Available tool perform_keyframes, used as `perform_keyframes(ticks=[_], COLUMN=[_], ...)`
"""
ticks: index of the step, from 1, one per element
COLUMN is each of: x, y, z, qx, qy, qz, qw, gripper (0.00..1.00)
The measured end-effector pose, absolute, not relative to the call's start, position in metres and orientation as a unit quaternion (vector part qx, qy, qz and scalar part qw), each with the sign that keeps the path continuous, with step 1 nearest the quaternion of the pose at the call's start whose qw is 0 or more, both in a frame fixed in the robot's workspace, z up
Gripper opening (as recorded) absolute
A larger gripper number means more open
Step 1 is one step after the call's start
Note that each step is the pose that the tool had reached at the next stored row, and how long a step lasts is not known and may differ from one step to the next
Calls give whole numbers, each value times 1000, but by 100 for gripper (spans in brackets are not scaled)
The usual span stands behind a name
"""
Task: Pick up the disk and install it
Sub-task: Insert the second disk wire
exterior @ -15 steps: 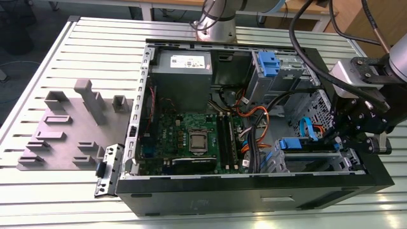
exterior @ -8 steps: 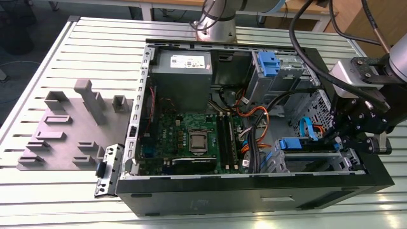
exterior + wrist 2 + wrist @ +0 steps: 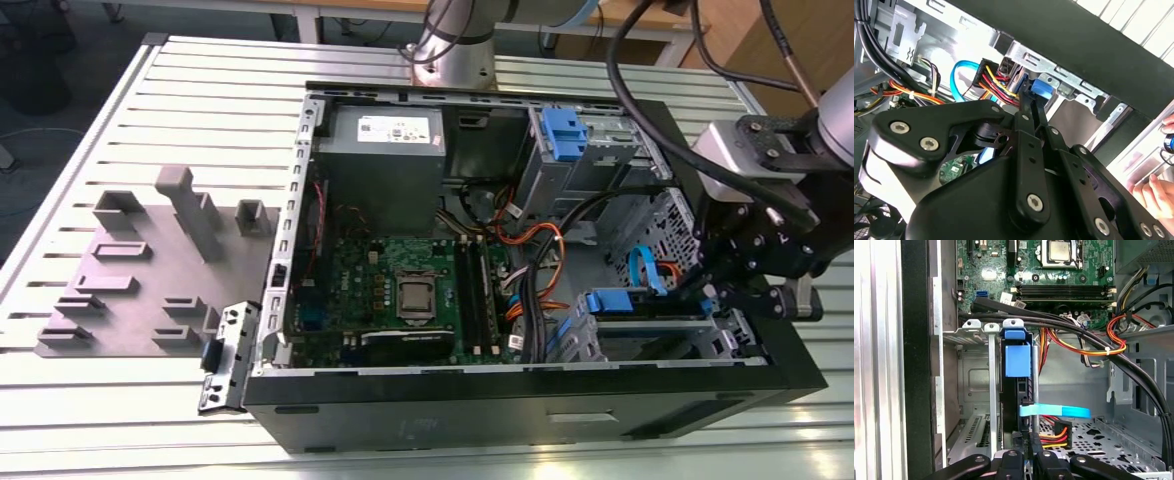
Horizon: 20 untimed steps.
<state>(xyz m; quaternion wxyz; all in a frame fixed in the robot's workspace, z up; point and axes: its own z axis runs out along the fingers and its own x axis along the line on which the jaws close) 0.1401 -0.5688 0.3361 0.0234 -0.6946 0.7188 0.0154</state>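
The disk (image 3: pixel 1016 405) stands on edge inside the drive cage (image 3: pixel 971 380) at the near right corner of the open computer case (image 3: pixel 534 400). Its blue end piece (image 3: pixel 1017 360) faces the motherboard, and it is also seen in the exterior view (image 3: pixel 609 301) and the second wrist view (image 3: pixel 1043 89). My gripper (image 3: pixel 1033 102) reaches into the case from the exterior view's right (image 3: pixel 718 295). Its fingers (image 3: pixel 1026 130) lie close together, shut, with the tips at the disk's end away from the motherboard. Whether they pinch the plastic I cannot tell.
Thick black cables (image 3: pixel 1064 322) and orange-yellow-red wires (image 3: pixel 1054 432) cross beside the cage. A light blue cable (image 3: pixel 1056 411) lies near the fingers. A grey power-supply box (image 3: pixel 384 135) and another blue-fronted unit (image 3: pixel 561 135) sit at the case's far side. A hand (image 3: pixel 1154 192) is outside the case.
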Motion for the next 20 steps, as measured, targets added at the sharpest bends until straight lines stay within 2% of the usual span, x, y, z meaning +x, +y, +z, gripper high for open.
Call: perform_keyframes(ticks=[20], x=[134], y=[-567], z=[334], qx=[-695], qy=[719], qz=[15], qw=[23], gripper=[16])
